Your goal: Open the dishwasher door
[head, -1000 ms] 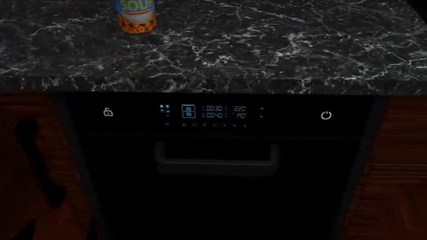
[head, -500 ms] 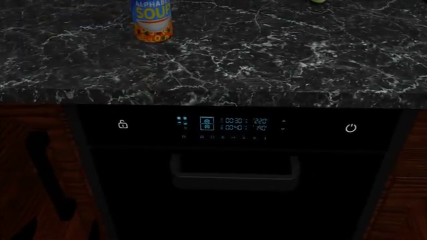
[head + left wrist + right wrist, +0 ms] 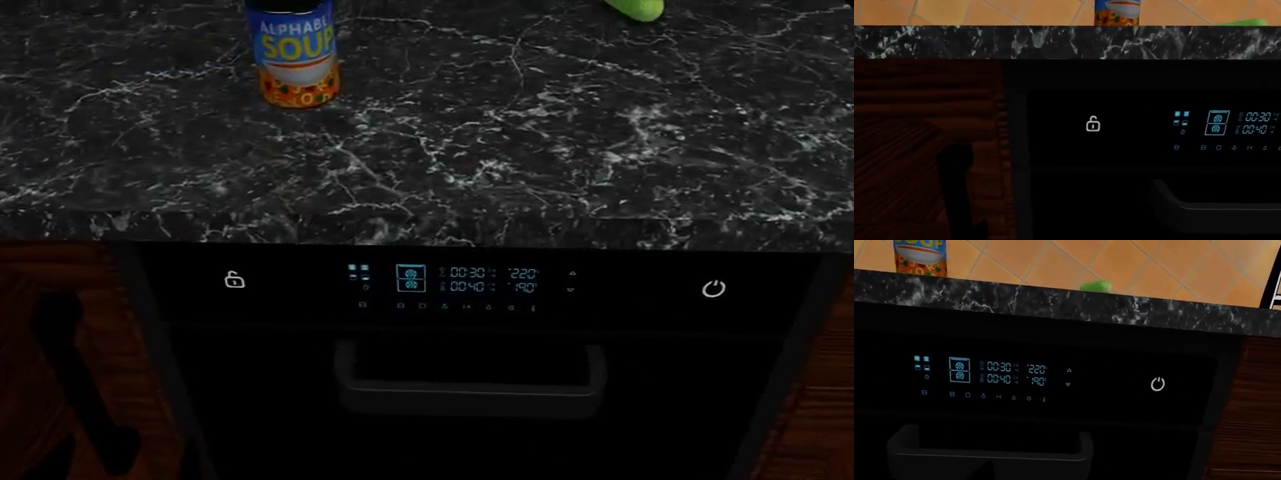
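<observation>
approach step only, with the dishwasher door [image 3: 467, 400] shut below the marble counter [image 3: 534, 150] and only dark gripper fingertips just showing at the bottom edge of the views, so finger opening cannot be told; next, probably reaching for the grey bar handle [image 3: 467, 385] and pulling outward.

Dishwasher door [image 3: 467, 400] front unobstructed; handle [image 3: 467, 385] reachable from near side. Countertop [image 3: 534, 150] overhangs above. Soup can [image 3: 294, 55] far left, green object [image 3: 634, 8] far right.

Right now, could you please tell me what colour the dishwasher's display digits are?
Light blue on the display, clearest in the right wrist view.
</observation>
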{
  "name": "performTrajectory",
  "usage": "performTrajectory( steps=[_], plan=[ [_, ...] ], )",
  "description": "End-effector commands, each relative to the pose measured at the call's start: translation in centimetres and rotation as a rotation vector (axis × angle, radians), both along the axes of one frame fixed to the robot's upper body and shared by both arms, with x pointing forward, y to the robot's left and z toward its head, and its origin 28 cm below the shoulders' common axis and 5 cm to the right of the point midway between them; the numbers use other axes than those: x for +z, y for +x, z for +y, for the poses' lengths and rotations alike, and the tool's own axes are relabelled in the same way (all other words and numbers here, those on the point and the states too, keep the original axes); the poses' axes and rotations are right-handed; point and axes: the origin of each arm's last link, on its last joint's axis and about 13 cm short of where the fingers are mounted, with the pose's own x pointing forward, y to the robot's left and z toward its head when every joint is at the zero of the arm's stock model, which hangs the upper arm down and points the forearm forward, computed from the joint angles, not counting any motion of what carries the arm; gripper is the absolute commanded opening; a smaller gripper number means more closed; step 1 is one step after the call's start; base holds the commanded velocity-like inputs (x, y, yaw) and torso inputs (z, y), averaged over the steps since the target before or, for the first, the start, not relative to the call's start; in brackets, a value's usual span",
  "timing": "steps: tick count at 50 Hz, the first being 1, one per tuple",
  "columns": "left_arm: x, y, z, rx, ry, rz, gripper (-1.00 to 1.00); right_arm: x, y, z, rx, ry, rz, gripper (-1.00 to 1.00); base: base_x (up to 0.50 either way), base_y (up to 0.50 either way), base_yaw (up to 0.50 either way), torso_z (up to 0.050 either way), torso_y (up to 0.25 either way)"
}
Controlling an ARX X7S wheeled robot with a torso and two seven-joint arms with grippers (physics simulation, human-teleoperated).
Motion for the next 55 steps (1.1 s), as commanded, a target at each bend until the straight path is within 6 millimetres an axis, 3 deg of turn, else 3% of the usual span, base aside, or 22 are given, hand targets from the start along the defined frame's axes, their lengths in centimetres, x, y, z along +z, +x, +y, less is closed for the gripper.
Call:
performTrajectory(
  steps=[1, 11, 18, 28, 40, 55],
  plan=[
    [-0.1, 0.0, 0.0, 0.000, 0.003, -0.001, 1.00, -0.1, -0.1, 0.0, 0.000, -0.001, 0.002, 1.00, 0.00, 0.00, 0.00, 0.000, 0.000],
    [0.1, 0.0, 0.1, 0.016, 0.000, -0.010, 1.00, 0.2, -0.4, 0.2, 0.013, -0.059, 0.013, 1.00, 0.00, 0.00, 0.00, 0.000, 0.000],
    [0.1, 0.0, 0.1, 0.013, 0.002, -0.012, 1.00, 1.5, -0.9, 0.1, -0.010, -0.298, -0.034, 1.00, 0.00, 0.00, 0.00, 0.000, 0.000],
    [0.0, 0.0, 0.1, 0.012, -0.002, -0.014, 1.00, 1.1, 1.4, 0.7, 0.016, -0.703, -0.099, 1.00, 0.00, 0.00, 0.00, 0.000, 0.000],
    [0.0, 0.1, 0.2, 0.016, -0.007, -0.014, 1.00, 1.2, 5.0, 0.9, 0.024, -0.999, -0.110, 1.00, 0.00, 0.00, 0.00, 0.000, 0.000],
    [-0.1, 0.2, 0.3, 0.019, -0.011, -0.011, 1.00, 0.5, 9.2, 1.1, 0.074, -1.182, -0.013, 1.00, 0.00, 0.00, 0.00, 0.000, 0.000]
  ],
)
